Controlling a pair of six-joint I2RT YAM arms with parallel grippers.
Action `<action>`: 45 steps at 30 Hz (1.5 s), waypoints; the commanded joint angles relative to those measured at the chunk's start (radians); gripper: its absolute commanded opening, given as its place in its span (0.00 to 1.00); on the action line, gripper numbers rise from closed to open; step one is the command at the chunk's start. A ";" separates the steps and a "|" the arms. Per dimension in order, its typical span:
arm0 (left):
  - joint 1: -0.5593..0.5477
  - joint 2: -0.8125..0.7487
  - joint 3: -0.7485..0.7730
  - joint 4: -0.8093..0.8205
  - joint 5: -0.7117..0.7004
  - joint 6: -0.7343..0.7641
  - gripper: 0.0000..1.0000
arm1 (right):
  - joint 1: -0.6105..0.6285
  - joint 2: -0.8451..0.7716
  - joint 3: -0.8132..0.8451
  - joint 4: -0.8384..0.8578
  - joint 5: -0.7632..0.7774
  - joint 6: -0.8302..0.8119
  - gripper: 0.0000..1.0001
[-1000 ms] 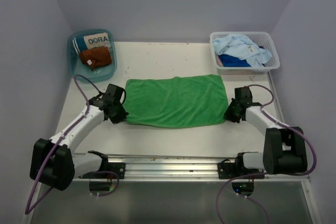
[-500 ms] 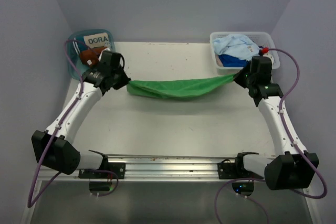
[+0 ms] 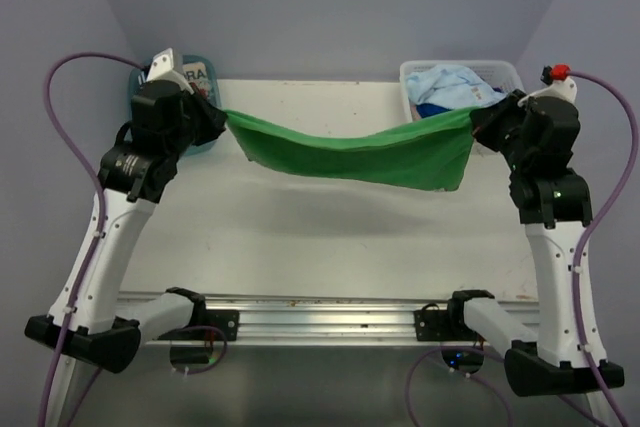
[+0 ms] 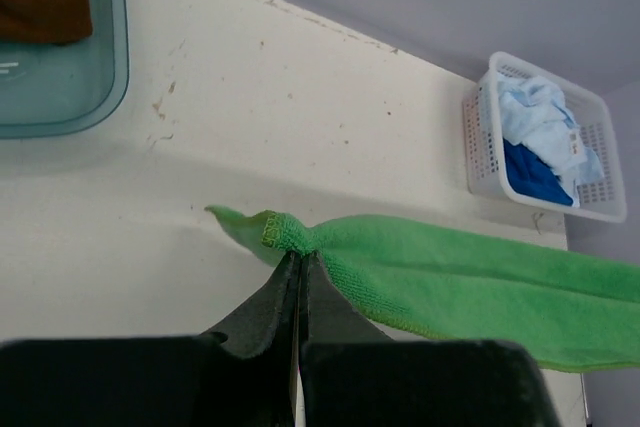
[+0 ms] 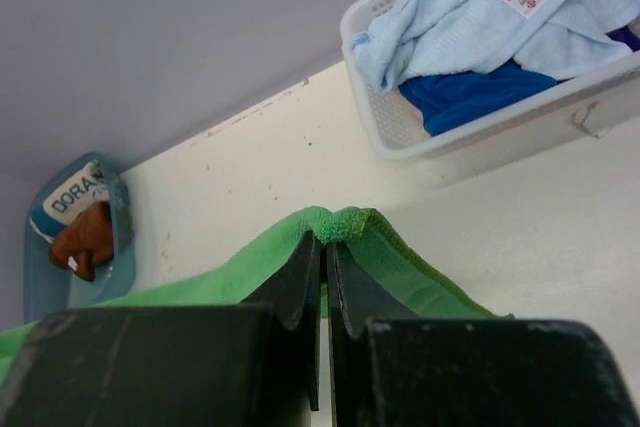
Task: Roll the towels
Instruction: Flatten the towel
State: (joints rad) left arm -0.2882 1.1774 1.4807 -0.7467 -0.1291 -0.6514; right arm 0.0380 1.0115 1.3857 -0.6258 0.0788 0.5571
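Above table (image 3: pixel 300 237), grippers (image 3: pixel 216 119) (image 3: pixel 480 123) high, towel (image 3: pixel 350 153) between

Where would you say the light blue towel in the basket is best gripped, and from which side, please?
Pinch a raised fold on top of the light blue towel, coming straight down. It lies crumpled over the dark blue towel, and the basket walls would likely block a sideways approach.

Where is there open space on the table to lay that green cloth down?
The wide middle of the table beneath the lifted green towel, between teal bin, white basket and the near metal rail, lies bare. The far corners are crowded by those containers.
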 commanded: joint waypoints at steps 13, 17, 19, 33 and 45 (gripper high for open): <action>0.007 -0.409 -0.043 0.049 0.016 0.194 0.00 | -0.004 -0.267 0.102 -0.276 -0.051 -0.138 0.00; 0.007 -0.467 -0.005 -0.003 -0.003 0.184 0.00 | -0.004 -0.326 0.157 -0.340 -0.048 -0.145 0.00; 0.007 -0.484 0.018 -0.023 -0.009 0.182 0.00 | -0.004 -0.352 0.173 -0.362 -0.044 -0.141 0.00; 0.007 -0.535 -0.270 0.022 -0.062 0.153 0.00 | -0.004 -0.449 -0.200 -0.322 -0.031 -0.051 0.00; 0.026 0.190 -0.338 0.198 -0.124 0.072 0.00 | -0.004 0.195 -0.418 0.153 0.090 -0.034 0.00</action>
State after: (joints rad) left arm -0.2829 1.2808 1.0771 -0.6197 -0.2237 -0.5488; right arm 0.0380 1.0908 0.9535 -0.6353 0.1093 0.5171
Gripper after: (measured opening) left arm 0.008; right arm 0.015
